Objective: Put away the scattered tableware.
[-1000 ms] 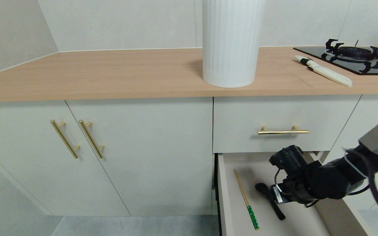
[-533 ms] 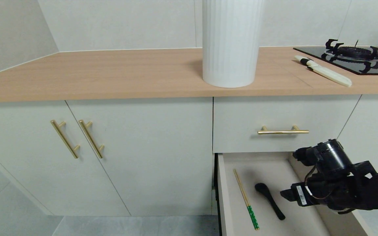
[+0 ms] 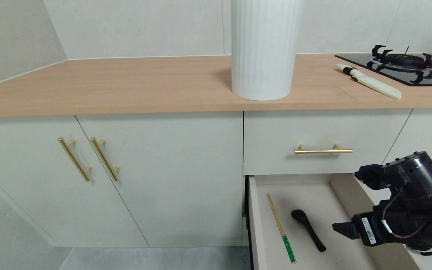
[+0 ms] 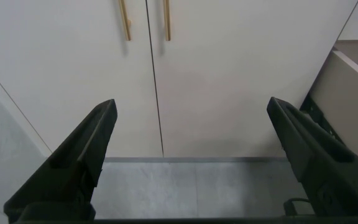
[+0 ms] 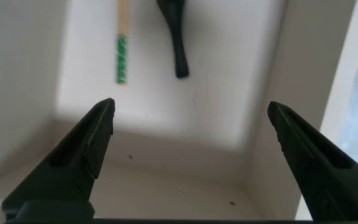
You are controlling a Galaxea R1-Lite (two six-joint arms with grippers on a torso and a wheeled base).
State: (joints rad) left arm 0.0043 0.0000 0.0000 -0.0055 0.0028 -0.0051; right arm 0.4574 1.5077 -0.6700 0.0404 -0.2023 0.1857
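Inside drawer [image 3: 255,225] | blk spoon [image 3: 309,231] bowl rearward, handle frontward | chopsticks [image 3: 281,228] parallel

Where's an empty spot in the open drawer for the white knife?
The drawer is bare at the back, behind the chopsticks and spoon, and between spoon and right wall, near the right gripper. Its front left is bare too.

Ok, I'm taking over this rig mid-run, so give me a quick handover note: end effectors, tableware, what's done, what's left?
Left end effector: open, empty, facing the cabinet doors.
Right end effector: open, empty, above the open drawer.
Done: chopsticks and black spoon lie side by side in the drawer.
Left: the knife lies on the countertop beside the hob; likely stow it, then shut the drawer.
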